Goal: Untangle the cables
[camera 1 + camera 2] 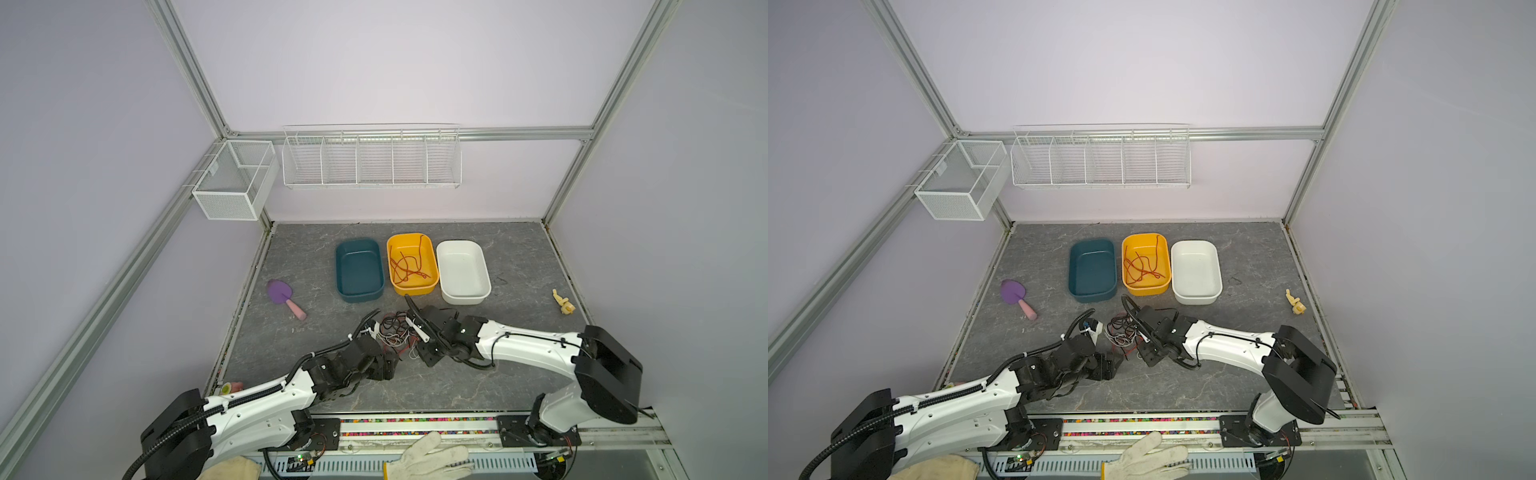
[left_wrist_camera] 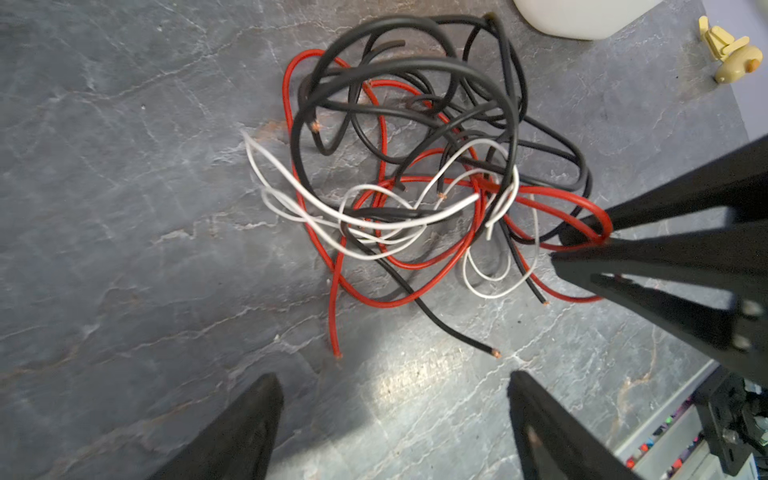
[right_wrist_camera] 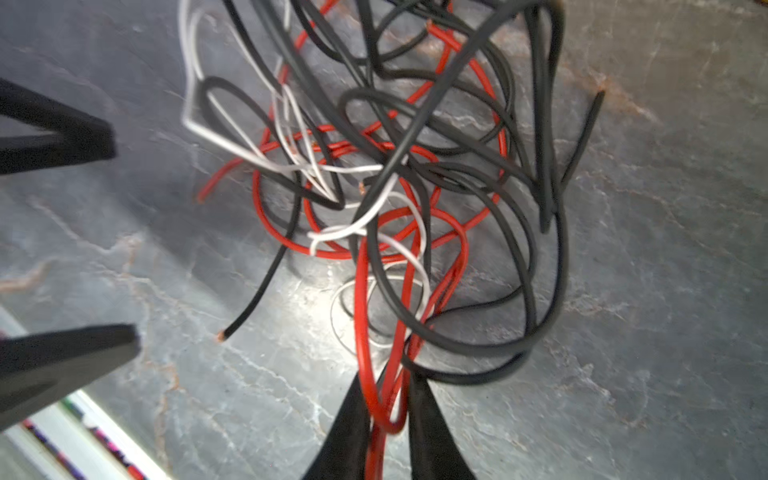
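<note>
Right fingers (image 3: 351, 419) are part open around a loop of the red cable (image 3: 362, 324), not yet pinching it, at the near edge of the tangle. The left wrist view shows the same fingers from the side, with the red loop between the tips. Left fingers (image 2: 245, 432) stand spread wide with nothing between them, just beside the heap.

The cables (image 2: 415, 179) lie as one knotted heap of black, red and white strands on the grey tabletop (image 1: 498, 374). Several bare copper ends stick out of it. In both top views this heap sits between the two arms, near the front middle.

Behind it three tubs stand in a row: a teal tub (image 1: 359, 270), a yellow tub (image 1: 412, 287) and a white tub (image 1: 463, 272). Loose red-orange cables (image 1: 409, 266) lie inside the yellow tub. A purple scoop (image 1: 279, 292) lies well off to the left, and a small yellow toy (image 1: 563, 302) lies near the right edge.
</note>
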You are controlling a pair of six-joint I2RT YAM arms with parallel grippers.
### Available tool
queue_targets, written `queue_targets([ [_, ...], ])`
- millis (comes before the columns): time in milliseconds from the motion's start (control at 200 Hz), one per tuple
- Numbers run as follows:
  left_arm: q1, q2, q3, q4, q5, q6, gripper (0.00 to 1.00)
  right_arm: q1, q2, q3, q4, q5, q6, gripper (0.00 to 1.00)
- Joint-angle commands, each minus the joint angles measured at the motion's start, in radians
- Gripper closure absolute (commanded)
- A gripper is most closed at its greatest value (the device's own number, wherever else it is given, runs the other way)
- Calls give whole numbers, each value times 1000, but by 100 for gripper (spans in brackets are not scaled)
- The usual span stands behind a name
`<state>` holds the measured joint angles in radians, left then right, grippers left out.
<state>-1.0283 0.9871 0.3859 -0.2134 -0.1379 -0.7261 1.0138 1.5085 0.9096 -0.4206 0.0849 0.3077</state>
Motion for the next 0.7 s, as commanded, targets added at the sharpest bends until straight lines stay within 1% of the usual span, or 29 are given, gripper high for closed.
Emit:
queue_targets([
  [0,-6,-9,-13,23,-32,-10,15,15,-84,-19,6,-82,-18,81],
  [120,-5,7,-16,45,-35,-10,15,21,-140,-24,-5,-115,-4,82],
  [170,-6,17,-21,58,-34,-8,15,26,-161,-25,-12,-117,-4,93],
  [210,-6,26,-24,68,-32,-10,15,28,-175,-55,-7,-122,-2,93],
  [320,-6,46,-24,82,-25,-11,15,30,-188,-62,-11,-107,2,93],
  [345,-6,48,-24,82,-25,-10,15,29,-187,-62,-14,-97,1,92],
  [400,-7,47,-26,82,-23,-13,15,30,-178,-61,-21,-76,-1,85],
  [460,-7,41,-27,82,-24,-15,15,29,-161,-53,-21,-57,-3,80],
  [695,-8,19,-37,83,-33,-23,15,29,-67,-37,-5,-9,-17,75],
])
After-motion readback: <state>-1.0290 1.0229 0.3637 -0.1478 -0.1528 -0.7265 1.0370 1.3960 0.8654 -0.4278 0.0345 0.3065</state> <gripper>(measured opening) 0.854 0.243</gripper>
